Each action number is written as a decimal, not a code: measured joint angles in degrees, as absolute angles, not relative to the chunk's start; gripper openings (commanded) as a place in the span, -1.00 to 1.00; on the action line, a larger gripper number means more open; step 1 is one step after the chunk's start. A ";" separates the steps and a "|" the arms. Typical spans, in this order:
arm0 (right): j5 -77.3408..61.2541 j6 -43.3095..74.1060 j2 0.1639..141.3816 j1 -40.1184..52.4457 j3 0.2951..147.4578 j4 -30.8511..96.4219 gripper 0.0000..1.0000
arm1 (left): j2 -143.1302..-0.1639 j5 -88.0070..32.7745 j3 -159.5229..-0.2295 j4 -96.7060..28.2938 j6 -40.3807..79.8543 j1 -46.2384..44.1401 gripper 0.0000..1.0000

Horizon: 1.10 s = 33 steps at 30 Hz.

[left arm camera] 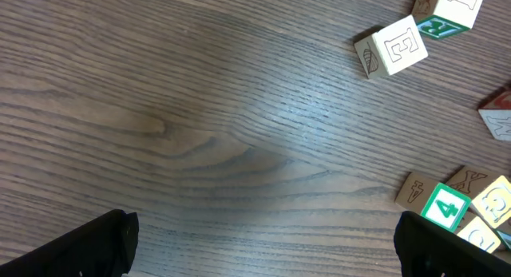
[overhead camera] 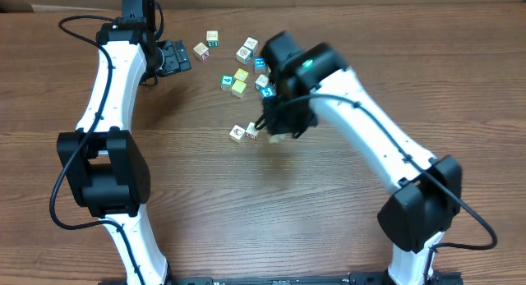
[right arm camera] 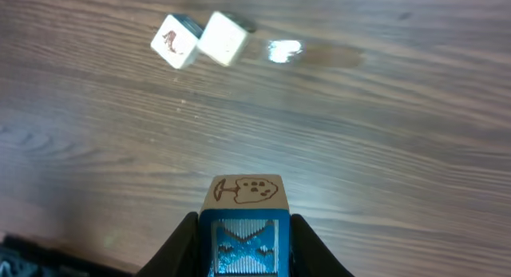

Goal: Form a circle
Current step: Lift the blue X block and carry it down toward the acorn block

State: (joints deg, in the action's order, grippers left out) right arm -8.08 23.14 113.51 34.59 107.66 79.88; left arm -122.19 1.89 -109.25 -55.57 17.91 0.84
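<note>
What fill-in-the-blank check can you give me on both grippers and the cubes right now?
1. The gripper shut on the small blue-and-tan wooden cube belongs to the ____ arm.
2. The left gripper hangs over bare wood with its fingers ____ and nothing between them.
3. In the right wrist view, ____ pale cubes lie touching on the brown wooden table beyond the held cube.

Missing words: right; open; two.

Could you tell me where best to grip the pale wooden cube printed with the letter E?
Probably from above: the pale wooden E cube lies flat, so pinch its opposite side faces, avoiding the corner beside the green-R cube.
</note>
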 measured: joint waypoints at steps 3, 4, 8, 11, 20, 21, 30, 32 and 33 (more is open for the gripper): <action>-7.03 28.01 113.51 37.50 103.18 74.61 -0.52 | -122.19 1.91 -109.25 -55.57 17.91 0.86 1.00; -6.96 29.71 113.51 38.33 101.30 72.29 -0.53 | -122.19 1.89 -109.25 -55.55 17.91 0.86 0.99; -6.42 33.98 113.51 40.51 94.80 63.72 -0.58 | -122.19 1.91 -109.25 -55.55 17.91 0.86 1.00; -6.02 37.23 113.51 41.71 89.47 56.60 -0.60 | -122.19 1.89 -109.25 -55.55 17.91 0.86 0.99; -3.97 43.81 113.51 42.00 80.84 45.01 -0.62 | -122.19 1.89 -109.25 -55.55 17.91 0.86 1.00; -3.51 44.25 113.51 42.00 80.27 44.34 -0.61 | -122.19 1.89 -109.25 -55.57 17.91 0.86 0.99; 0.78 45.84 113.69 42.15 79.37 42.00 -0.60 | -122.19 1.89 -109.25 -55.55 17.91 0.86 1.00; 1.08 45.95 114.04 42.19 79.37 41.47 -0.59 | -122.19 1.89 -109.25 -55.55 17.91 0.86 1.00; 1.23 46.11 114.21 42.22 79.37 41.52 -0.59 | -122.19 1.89 -109.25 -55.55 17.91 0.86 1.00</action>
